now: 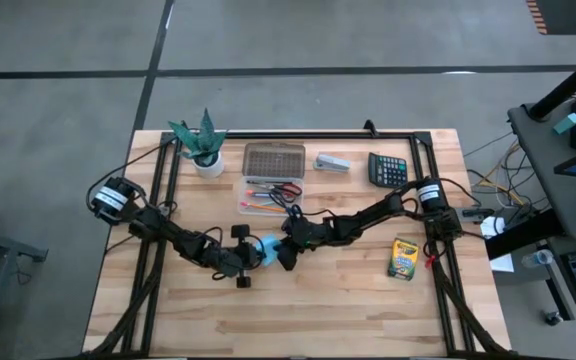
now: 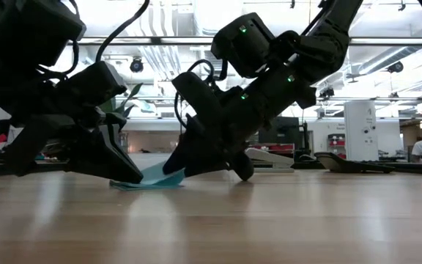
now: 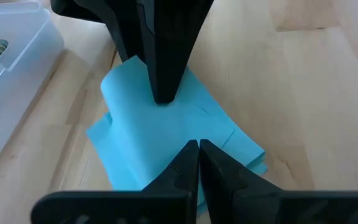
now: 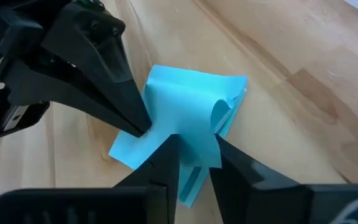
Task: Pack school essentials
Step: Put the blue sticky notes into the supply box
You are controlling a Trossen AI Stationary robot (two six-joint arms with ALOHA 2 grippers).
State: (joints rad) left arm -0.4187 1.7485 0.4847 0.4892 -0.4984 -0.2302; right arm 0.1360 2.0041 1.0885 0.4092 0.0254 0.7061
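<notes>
Right wrist view only: notepad (image 4: 185,124) sheets curled.

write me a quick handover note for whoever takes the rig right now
Left gripper: shut, tips pressing down on the light-blue notepad at mid-table.
Right gripper: jaws closing on the notepad's curled top sheets; firm grip not clear.
Clear tray: already has scissors and pens in it, by the organizer box.
Crayon box: on the table near the right arm, not packed.
Left to do: lift the notepad into the tray, then the crayons.
</notes>
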